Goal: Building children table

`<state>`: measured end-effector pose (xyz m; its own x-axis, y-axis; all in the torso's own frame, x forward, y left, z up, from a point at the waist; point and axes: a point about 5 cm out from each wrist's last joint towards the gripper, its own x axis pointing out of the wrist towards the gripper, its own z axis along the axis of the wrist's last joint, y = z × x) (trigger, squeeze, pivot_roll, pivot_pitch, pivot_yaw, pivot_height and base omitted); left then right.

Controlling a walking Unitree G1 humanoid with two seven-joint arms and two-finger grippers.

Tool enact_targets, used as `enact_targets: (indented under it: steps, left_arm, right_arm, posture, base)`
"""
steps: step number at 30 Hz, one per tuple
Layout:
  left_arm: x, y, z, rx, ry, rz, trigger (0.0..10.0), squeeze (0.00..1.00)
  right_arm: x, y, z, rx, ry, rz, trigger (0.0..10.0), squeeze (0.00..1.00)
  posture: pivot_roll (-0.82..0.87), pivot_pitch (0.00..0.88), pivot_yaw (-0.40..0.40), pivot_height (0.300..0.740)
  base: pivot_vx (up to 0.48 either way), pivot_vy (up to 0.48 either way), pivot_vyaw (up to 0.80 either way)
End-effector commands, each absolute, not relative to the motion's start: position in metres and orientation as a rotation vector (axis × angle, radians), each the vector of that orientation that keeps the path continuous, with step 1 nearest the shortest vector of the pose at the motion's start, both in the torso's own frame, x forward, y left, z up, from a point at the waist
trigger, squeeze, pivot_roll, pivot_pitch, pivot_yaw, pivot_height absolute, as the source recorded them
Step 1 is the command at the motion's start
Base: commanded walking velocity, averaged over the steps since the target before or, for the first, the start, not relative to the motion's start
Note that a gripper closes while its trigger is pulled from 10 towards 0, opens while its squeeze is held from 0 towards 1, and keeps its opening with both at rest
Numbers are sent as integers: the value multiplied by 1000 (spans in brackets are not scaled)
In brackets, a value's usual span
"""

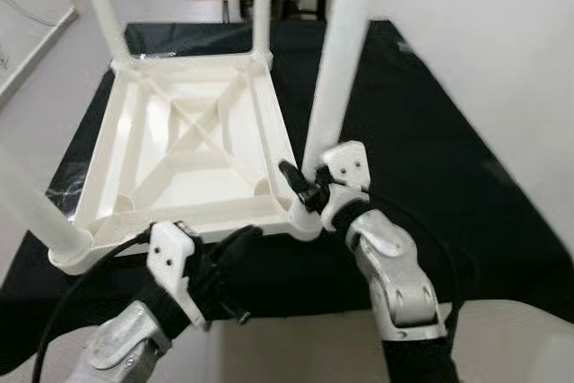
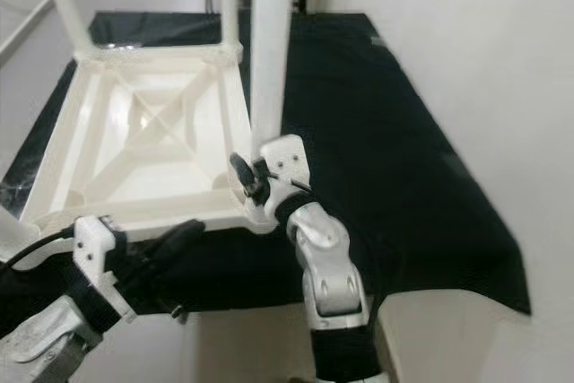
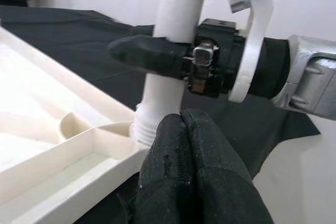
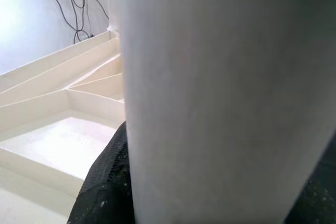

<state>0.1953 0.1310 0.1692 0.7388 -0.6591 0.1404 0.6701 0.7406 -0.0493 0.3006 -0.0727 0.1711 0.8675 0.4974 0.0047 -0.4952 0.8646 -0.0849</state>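
Right gripper [image 1: 300, 184] is clamped on the white table leg [image 1: 339, 60] just above the near-right corner socket, mid-frame in the head views; the leg stands upright and runs out the top. Left gripper [image 3: 184, 145] has its fingers pressed together, tips just below that same corner of the upside-down white tabletop [image 1: 193, 145], which fills the centre-left with its ribbed underside up. Tabletop sits on a black cloth [image 1: 430, 159], with three more legs [image 1: 100, 6] standing at the other corners.
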Motion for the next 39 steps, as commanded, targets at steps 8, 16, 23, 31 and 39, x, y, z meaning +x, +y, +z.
enact_targets:
  steps: [8,16,23,31,39]
  left_arm:
    - [200,129,163,-92,-97,-726,10000,0]
    - [202,129,161,-91,-99,-724,10000,0]
    - [203,128,159,-90,-96,-725,10000,0]
    - [202,127,160,-93,-98,-726,10000,0]
    - [198,129,162,-96,-101,-729,10000,0]
  right_arm:
    - [323,-85,188,31,2,943,10000,1000]
    - [341,-98,202,-99,-7,1261,10000,0]
    - [362,-105,212,-10,49,1353,745,0]
    - [366,-118,205,-13,53,1315,0,0]
    - [355,-143,175,-66,94,923,0,0]
  posture:
    - [89,130,-94,740]
    - [100,116,-97,740]
    - [107,108,-96,740]
    - [106,115,-91,740]
    - [93,150,-96,740]
  base:
    - [0,0,0]
    - [0,0,0]
    - [0,0,0]
    - [0,0,0]
    - [0,0,0]
